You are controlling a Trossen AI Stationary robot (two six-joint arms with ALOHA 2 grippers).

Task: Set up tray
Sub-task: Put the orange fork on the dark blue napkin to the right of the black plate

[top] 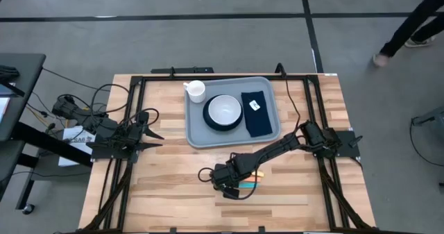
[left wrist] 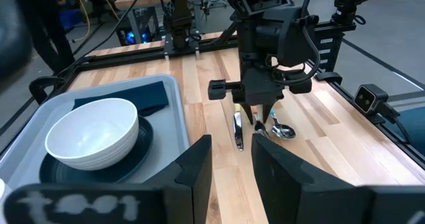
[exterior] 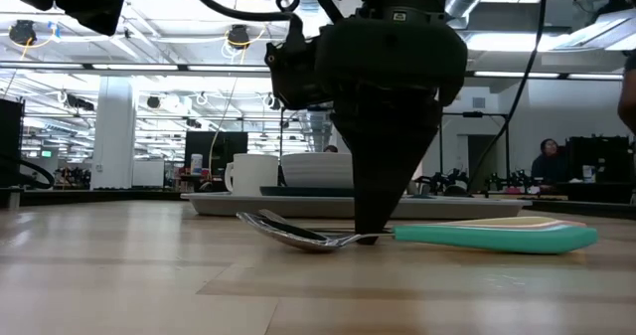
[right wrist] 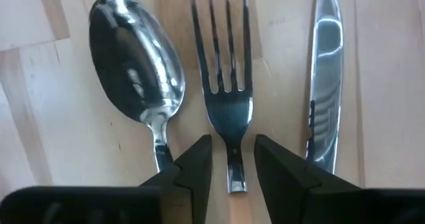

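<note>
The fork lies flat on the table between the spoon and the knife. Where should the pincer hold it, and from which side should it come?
Grip the fork at its narrow neck, just behind the tines, coming straight down from above. It lies flat on the wood, with the spoon and the knife close on either side, so only the thin neck leaves room. The right pincer is already open astride it.

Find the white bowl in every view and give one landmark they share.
High view: bowl on the tray, center.
Low view: behind the right gripper, only its left part showing.
Left wrist view: on the plate, lower left.
Right wrist view: not in it.
Shared landmark: the spoon.
</note>
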